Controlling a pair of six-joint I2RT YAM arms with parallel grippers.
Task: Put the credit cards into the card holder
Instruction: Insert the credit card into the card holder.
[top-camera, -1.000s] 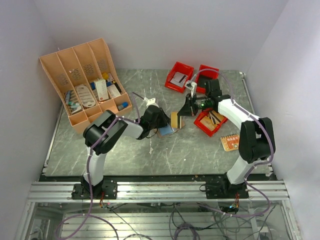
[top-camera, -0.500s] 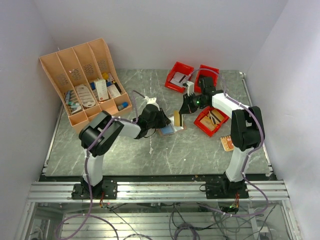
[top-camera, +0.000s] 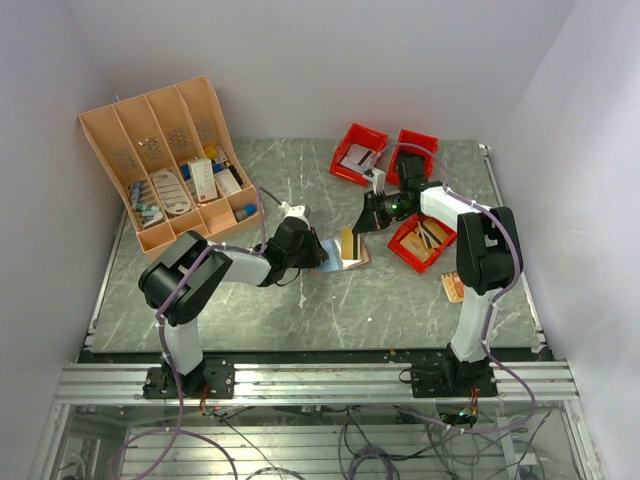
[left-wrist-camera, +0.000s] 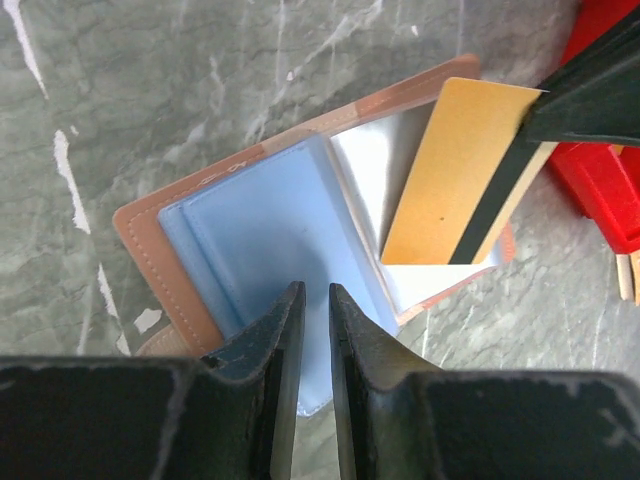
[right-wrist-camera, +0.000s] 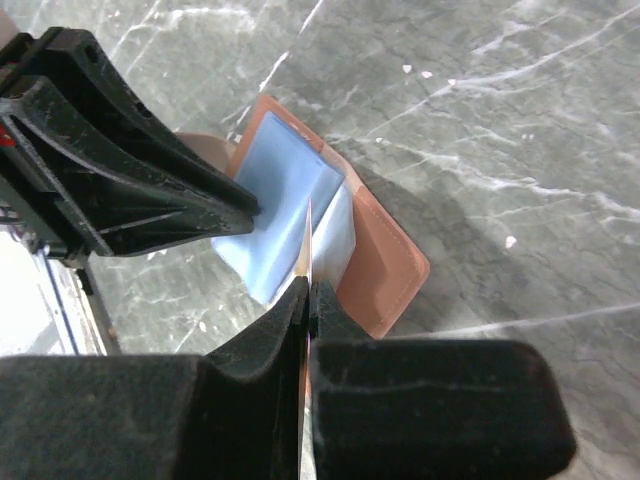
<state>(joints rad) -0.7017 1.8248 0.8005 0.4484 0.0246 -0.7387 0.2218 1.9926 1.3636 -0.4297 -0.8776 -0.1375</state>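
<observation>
While the left gripper (left-wrist-camera: 310, 292), fingers nearly together, presses on the blue sleeves (left-wrist-camera: 280, 230) of the card holder (left-wrist-camera: 152, 270) lying open at the middle of the table (top-camera: 250, 310), the right gripper (right-wrist-camera: 308, 292), clamped on a gold card (left-wrist-camera: 450, 170), should slide it edge-first, level, into the clear pocket (left-wrist-camera: 365, 165). Room lies toward the table's left edge; the red trays (top-camera: 420, 243) crowd the right.

Open card holder (top-camera: 340, 258) on marble table (top-camera: 300, 312)

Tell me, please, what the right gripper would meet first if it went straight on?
Probably the open card holder: the card in the right gripper points edge-on at its blue sleeves, though depth is unclear.
</observation>
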